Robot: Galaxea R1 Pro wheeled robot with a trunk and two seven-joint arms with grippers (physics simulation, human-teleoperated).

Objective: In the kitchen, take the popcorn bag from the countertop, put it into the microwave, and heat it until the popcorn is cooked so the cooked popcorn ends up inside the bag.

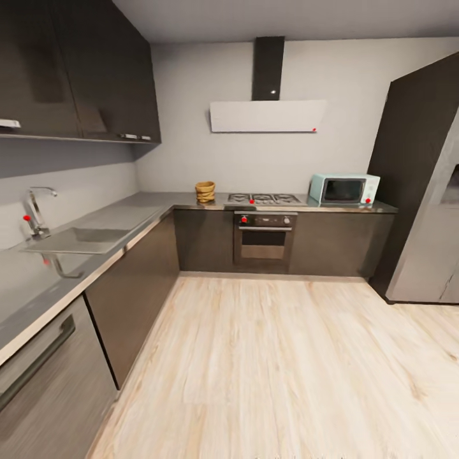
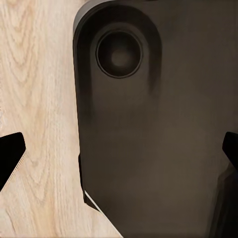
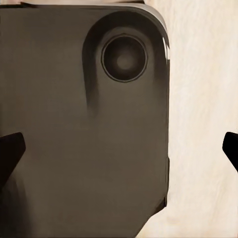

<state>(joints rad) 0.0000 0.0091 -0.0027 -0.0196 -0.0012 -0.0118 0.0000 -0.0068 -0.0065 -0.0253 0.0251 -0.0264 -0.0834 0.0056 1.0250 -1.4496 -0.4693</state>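
kitchen seen from across the wood floor (image 1: 274, 370)

sink (image 1: 76, 241) at left; popcorn bag (image 1: 205, 192) on the countertop (image 1: 153, 207) left of the gas hob (image 1: 264, 199); microwave (image 1: 343, 189) at right, door shut. left gripper (image 2: 119, 153) and right gripper (image 3: 119, 151) both spread wide, empty, above the robot base (image 2: 148, 148).

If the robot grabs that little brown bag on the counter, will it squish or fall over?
The popcorn bag looks wrinkled and soft, so it would probably squish a bit. It sits low and wide on the countertop, so a gentle push likely won't tip it. It is probably light.
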